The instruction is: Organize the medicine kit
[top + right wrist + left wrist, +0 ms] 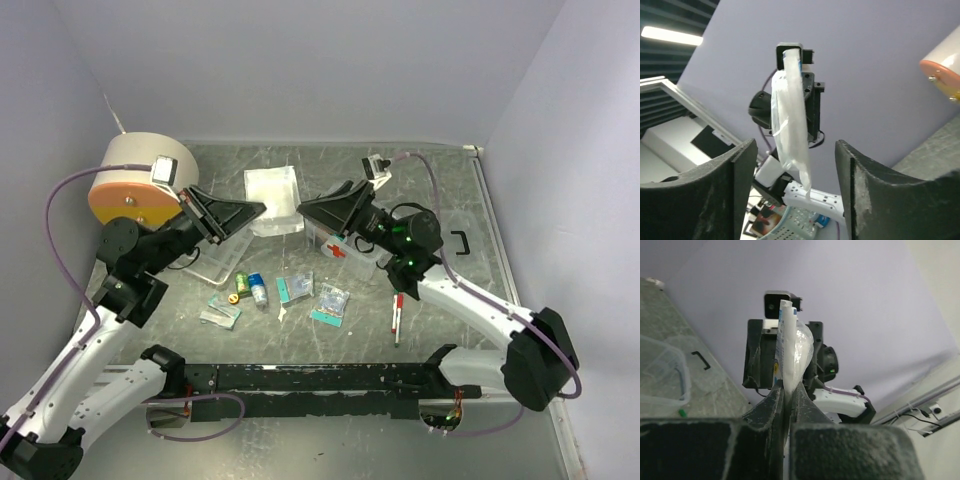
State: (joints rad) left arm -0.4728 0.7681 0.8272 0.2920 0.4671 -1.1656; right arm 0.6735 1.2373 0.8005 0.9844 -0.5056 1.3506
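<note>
A white sealed pouch (272,198) hangs in the air between the two arms over the middle of the table. My left gripper (260,208) is shut on its edge; in the left wrist view the pouch (791,347) rises straight out of the closed gripper (786,390). My right gripper (303,210) faces it and stands open, and the pouch (789,120) hangs in the gap of that gripper (796,145) without touching either pad. The medicine kit (345,245), a clear box with a red cross, sits below the right arm.
A round beige-and-orange drum (135,180) stands at the back left. A clear tray (215,265) lies under the left arm. Small bottles (250,287), teal packets (328,305), a flat packet (220,315) and a red pen (397,318) are scattered near the front.
</note>
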